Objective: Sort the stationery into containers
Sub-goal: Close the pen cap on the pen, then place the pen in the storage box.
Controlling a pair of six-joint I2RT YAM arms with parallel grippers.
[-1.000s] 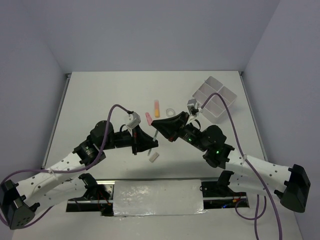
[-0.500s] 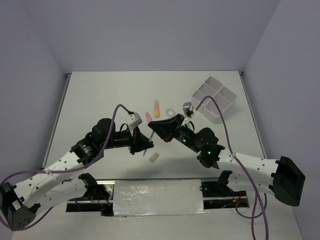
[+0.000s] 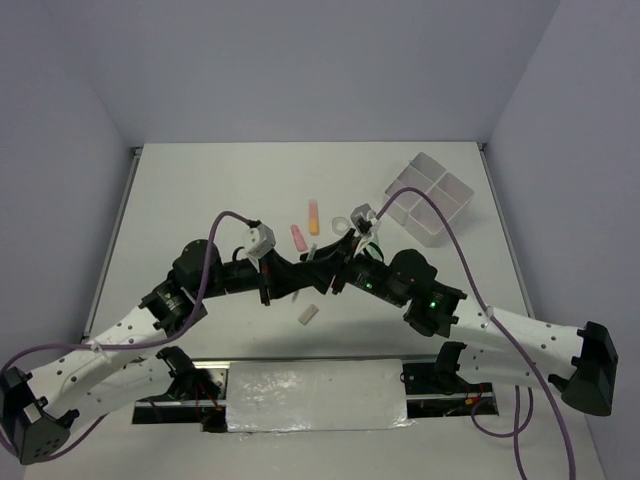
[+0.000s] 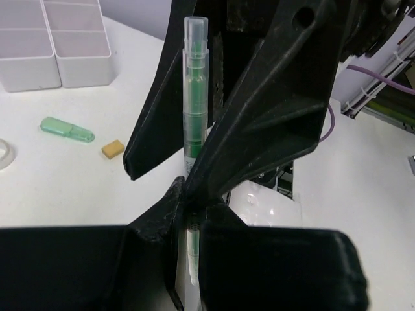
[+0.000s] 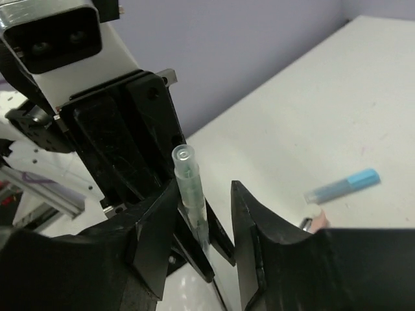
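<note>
My left gripper (image 4: 188, 223) is shut on the lower end of a thin clear pen with a green core (image 4: 194, 97) and holds it above the table. My right gripper (image 5: 202, 220) is open, its fingers on either side of the pen's upper part (image 5: 189, 184), with a gap on the right side. In the top view the two grippers meet at mid-table, left (image 3: 298, 276) and right (image 3: 326, 262). The white four-compartment tray (image 3: 430, 197) stands at the far right; it also shows in the left wrist view (image 4: 52, 48).
On the table lie a pink piece (image 3: 298, 236), an orange-pink piece (image 3: 313, 217), a clear tape ring (image 3: 340, 222) and a pale piece (image 3: 309, 314). A green piece (image 4: 67, 129) and a beige block (image 4: 113, 149) lie near the tray. A blue piece (image 5: 343, 184) lies beside my right gripper.
The two grippers have closed in on each other. My right gripper has opened and now has its open jaws around the pen held by my left gripper.
</note>
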